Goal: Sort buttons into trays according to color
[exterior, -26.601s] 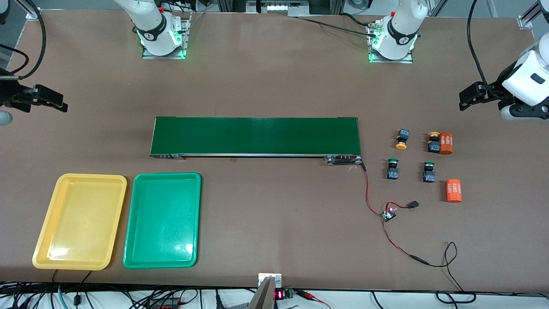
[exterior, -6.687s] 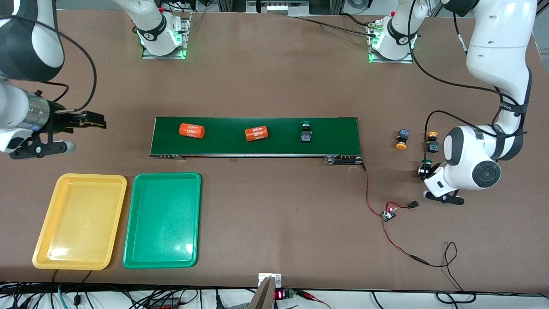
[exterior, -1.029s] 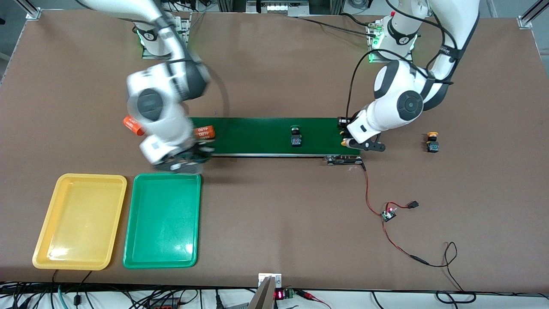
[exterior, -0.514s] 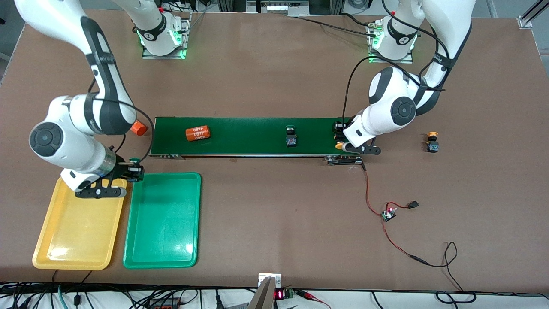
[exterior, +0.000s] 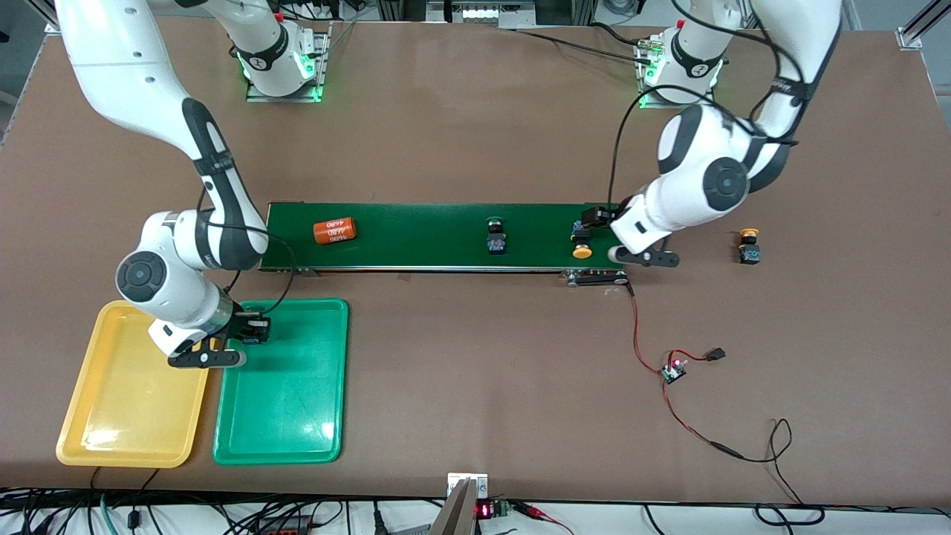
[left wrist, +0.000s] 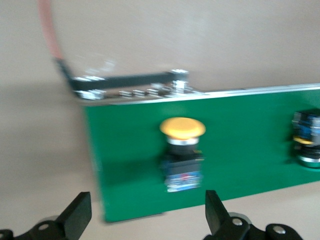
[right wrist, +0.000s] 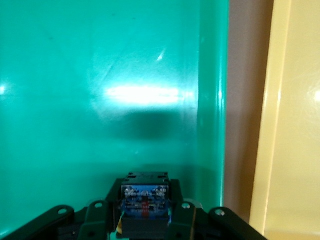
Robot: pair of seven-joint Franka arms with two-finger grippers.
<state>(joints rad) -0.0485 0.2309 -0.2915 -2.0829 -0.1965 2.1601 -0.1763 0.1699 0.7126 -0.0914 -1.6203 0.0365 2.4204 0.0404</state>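
Observation:
My right gripper (exterior: 252, 330) hangs over the green tray (exterior: 297, 401), at the corner nearest the belt and the yellow tray (exterior: 126, 416). It is shut on a button (right wrist: 145, 200) with a black-and-blue body; its cap is hidden. My left gripper (exterior: 603, 236) is open at the left arm's end of the belt. A yellow-capped button (exterior: 581, 245) lies free on the belt just past its fingertips (left wrist: 80, 215). A green-capped button (exterior: 495, 236) lies mid-belt. Another yellow-capped button (exterior: 749, 247) stands on the table toward the left arm's end.
The dark green conveyor belt (exterior: 431, 219) carries an orange cylinder (exterior: 334, 231) near the right arm's end. A red-and-black cable with a small circuit board (exterior: 674, 369) trails from the belt's motor end toward the front camera.
The right arm swung from the belt to over the green tray with its button. My left gripper opened and left the yellow-capped button on the belt. The belt's load drifted toward the right arm's end.

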